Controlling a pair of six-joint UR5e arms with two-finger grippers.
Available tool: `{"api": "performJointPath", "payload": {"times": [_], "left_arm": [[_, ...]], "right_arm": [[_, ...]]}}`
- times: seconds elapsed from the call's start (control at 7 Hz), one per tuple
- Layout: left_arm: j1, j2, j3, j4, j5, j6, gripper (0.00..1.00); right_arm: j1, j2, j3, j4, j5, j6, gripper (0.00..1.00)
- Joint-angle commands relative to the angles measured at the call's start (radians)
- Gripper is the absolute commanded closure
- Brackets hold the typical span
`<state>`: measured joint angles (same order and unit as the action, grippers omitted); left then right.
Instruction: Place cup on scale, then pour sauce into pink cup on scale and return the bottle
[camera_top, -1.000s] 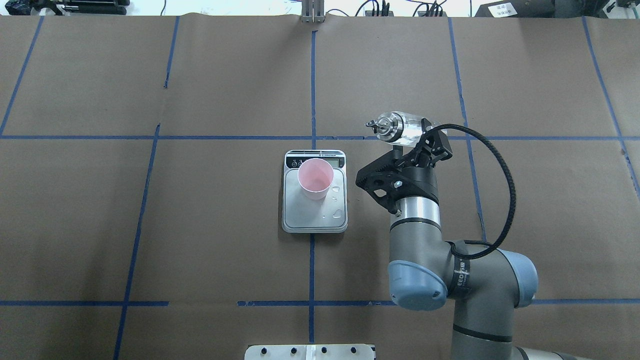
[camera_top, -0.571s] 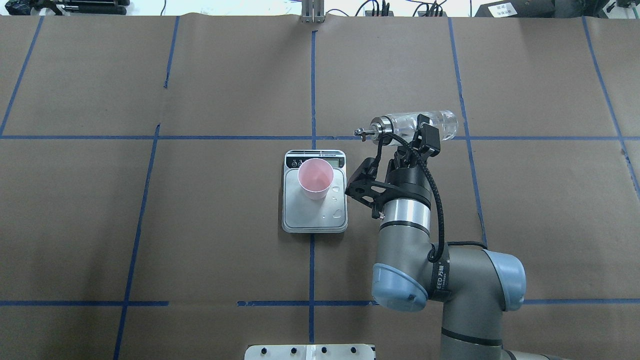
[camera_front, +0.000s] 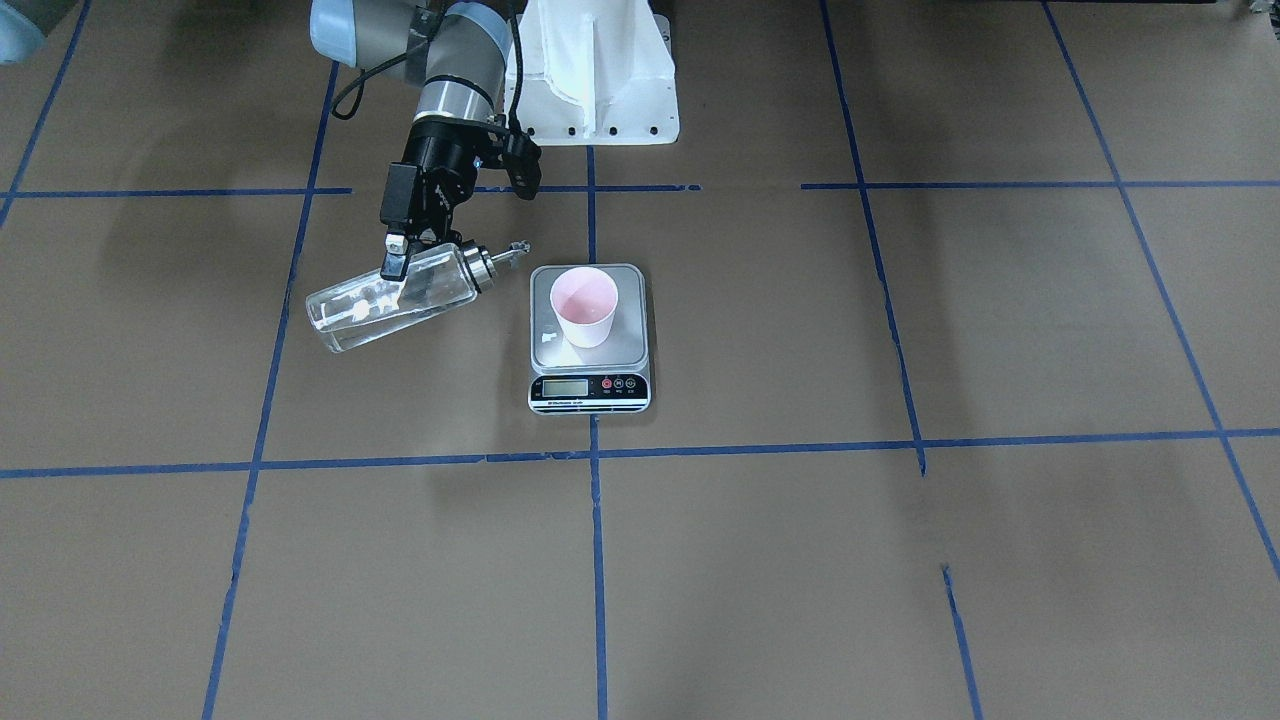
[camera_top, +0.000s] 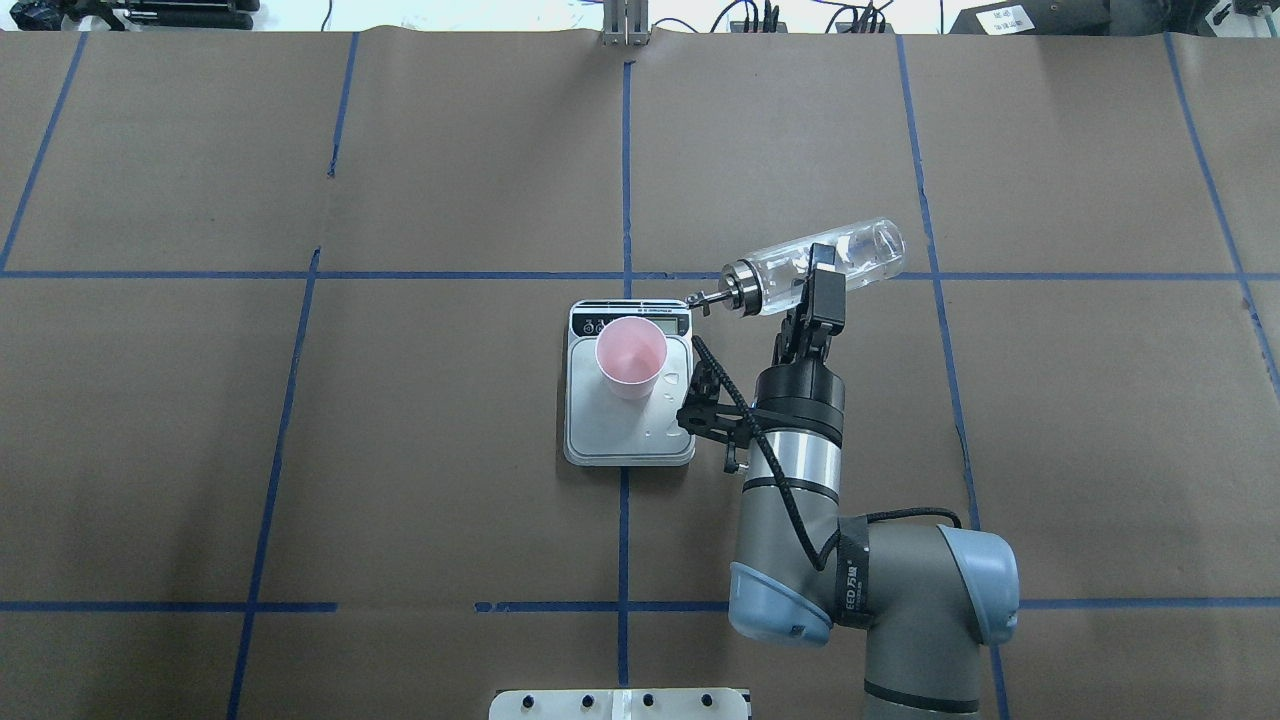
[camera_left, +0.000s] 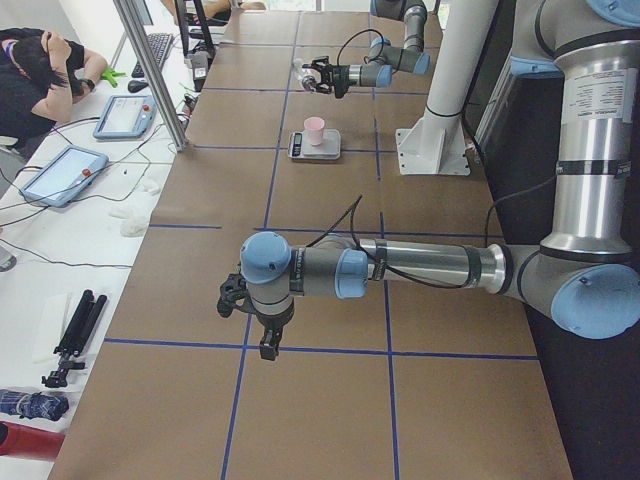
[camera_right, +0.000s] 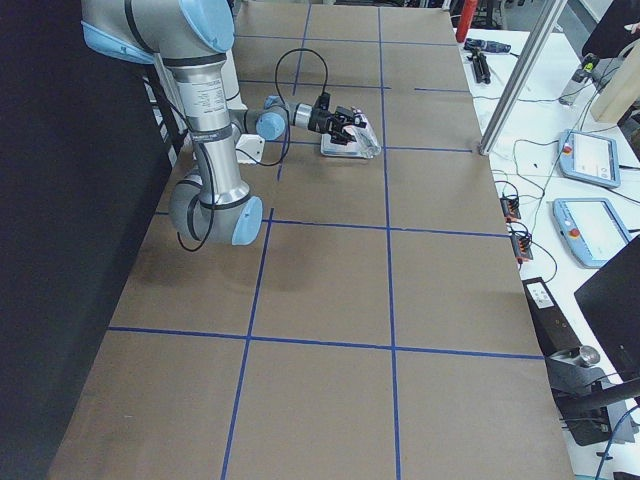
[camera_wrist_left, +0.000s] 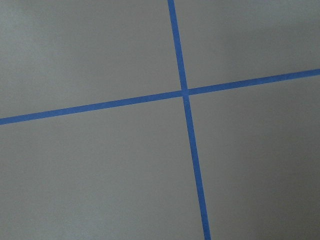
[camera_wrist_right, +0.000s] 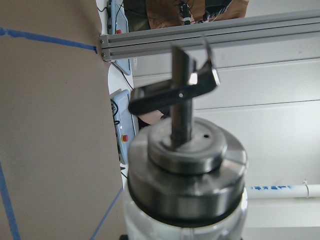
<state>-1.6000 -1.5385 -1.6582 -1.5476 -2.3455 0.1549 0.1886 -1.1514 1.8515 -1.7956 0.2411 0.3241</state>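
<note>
The pink cup (camera_top: 631, 352) stands upright on the silver scale (camera_top: 620, 436), toward its display end. My right gripper (camera_top: 822, 270) is shut on the clear glass bottle (camera_top: 835, 258), held above the table just right of the scale. The bottle lies almost level, its base slightly higher. Its silver spout (camera_top: 712, 296) points at the scale's far right corner, short of the cup. From the front, the bottle (camera_front: 385, 303) hangs beside the cup (camera_front: 586, 303), with clear sauce inside. My left gripper (camera_left: 263, 340) hovers far off at the table's left end; I cannot tell whether it is open or shut.
Water drops (camera_top: 678, 428) lie on the scale's plate beside the cup. The robot's white base (camera_front: 596, 70) stands behind the scale. Off the far table edge are a metal post (camera_left: 150, 75), tablets (camera_left: 62, 172) and a seated person (camera_left: 30, 70).
The right arm swung left toward the scale. The bottle turned from pointing at the camera to lying nearly level, and its spout came close to the scale's corner.
</note>
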Motion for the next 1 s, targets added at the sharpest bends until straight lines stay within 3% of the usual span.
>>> {"api": "performJointPath", "payload": {"times": [0.0, 0.86], "left_arm": [[0.000, 0.000, 0.000, 0.001, 0.000, 0.000, 0.00], [0.000, -0.002, 0.000, 0.003, 0.000, 0.000, 0.00]], "right_arm": [[-0.011, 0.015, -0.038, 0.001, -0.051, -0.054, 1.00], [-0.015, 0.007, -0.040, 0.001, -0.117, -0.160, 1.00]]}}
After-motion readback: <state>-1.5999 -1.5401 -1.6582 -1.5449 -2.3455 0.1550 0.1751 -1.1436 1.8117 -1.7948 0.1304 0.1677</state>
